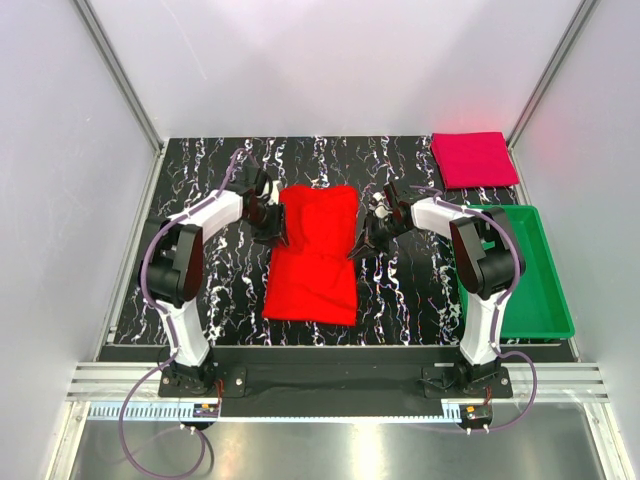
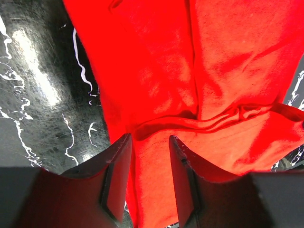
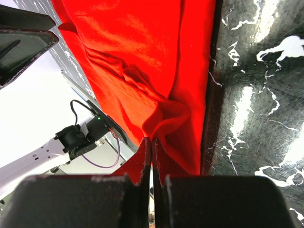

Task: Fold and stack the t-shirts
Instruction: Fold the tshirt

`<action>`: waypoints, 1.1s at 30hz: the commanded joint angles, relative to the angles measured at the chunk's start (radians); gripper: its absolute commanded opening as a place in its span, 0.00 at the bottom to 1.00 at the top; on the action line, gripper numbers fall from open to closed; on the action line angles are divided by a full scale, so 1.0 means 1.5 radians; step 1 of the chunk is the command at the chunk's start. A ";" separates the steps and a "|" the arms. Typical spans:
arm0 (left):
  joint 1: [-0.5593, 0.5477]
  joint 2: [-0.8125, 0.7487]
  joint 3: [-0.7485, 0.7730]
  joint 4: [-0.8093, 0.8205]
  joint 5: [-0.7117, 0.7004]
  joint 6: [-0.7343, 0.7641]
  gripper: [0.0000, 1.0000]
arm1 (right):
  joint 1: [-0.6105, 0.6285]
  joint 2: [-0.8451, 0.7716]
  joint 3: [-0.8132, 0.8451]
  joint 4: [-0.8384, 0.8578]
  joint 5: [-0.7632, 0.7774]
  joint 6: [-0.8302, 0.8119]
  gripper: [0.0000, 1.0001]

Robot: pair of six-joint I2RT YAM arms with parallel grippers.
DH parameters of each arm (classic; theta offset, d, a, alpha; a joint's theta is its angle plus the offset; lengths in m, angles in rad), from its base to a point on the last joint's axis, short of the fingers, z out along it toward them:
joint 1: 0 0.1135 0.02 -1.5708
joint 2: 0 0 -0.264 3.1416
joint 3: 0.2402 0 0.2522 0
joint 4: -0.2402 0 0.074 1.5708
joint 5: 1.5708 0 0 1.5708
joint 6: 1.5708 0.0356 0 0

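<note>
The bright red t-shirt lies partly folded in the middle of the black marbled table. My left gripper is at its left edge. In the left wrist view its fingers stand apart over the shirt's edge, with red cloth between them. My right gripper is at the shirt's right edge. In the right wrist view it is shut, pinching a raised fold of the red cloth. The darker crimson t-shirt lies folded flat at the back right corner.
A green plastic tray stands at the right, beside the right arm. The table's walls close in at the left, back and right. The left arm stretches along the left side.
</note>
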 commanded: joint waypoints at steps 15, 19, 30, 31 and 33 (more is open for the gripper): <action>-0.017 0.028 -0.012 0.009 0.003 -0.004 0.25 | 0.001 0.017 0.020 0.003 0.000 -0.013 0.00; -0.017 -0.018 -0.024 0.002 -0.020 -0.007 0.00 | 0.002 0.016 0.022 0.003 0.000 -0.012 0.00; -0.015 -0.149 -0.075 -0.038 -0.050 -0.020 0.00 | 0.002 -0.040 -0.002 -0.004 -0.011 0.001 0.00; -0.015 -0.152 -0.076 -0.039 -0.051 -0.020 0.00 | 0.001 -0.041 -0.001 -0.005 -0.008 0.001 0.00; -0.012 -0.153 -0.081 -0.040 -0.059 -0.019 0.00 | 0.001 -0.040 0.004 -0.006 -0.007 0.002 0.00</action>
